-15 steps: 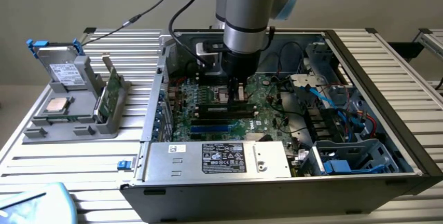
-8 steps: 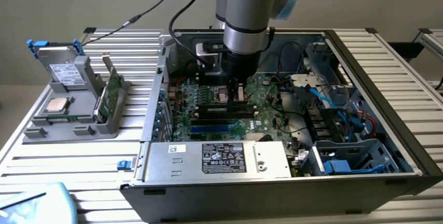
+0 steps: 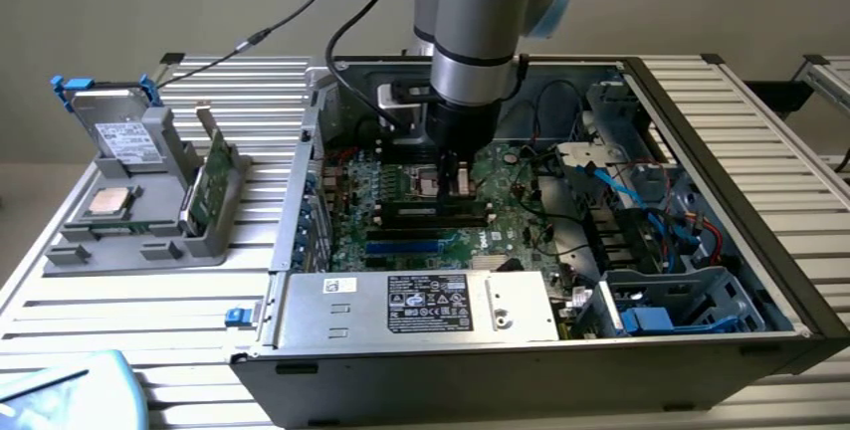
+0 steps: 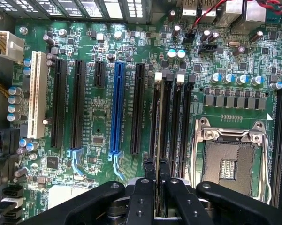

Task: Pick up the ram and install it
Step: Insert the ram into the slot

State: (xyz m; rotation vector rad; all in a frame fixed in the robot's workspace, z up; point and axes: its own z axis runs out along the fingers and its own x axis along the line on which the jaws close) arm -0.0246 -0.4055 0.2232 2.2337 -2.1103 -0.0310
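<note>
In the wrist view my gripper (image 4: 156,165) is shut on the ram (image 4: 158,131). The ram is seen edge-on as a thin strip between the two black fingers (image 4: 143,187). It runs along the black memory slot (image 4: 165,117) with a white latch at its far end, on the green motherboard (image 4: 98,126). I cannot tell whether the stick is seated in the slot or just above it. In the exterior view the gripper (image 3: 456,183) points straight down inside the open computer case (image 3: 743,201), over the black memory slots (image 3: 432,213).
An empty processor socket (image 4: 227,161) lies beside the memory slots, and a blue expansion slot (image 4: 116,108) on their other side. A silver power supply (image 3: 425,306) fills the case front. At the exterior view's left, a grey tray (image 3: 133,246) carries a drive (image 3: 126,136), a processor (image 3: 109,203) and an upright green board (image 3: 206,186).
</note>
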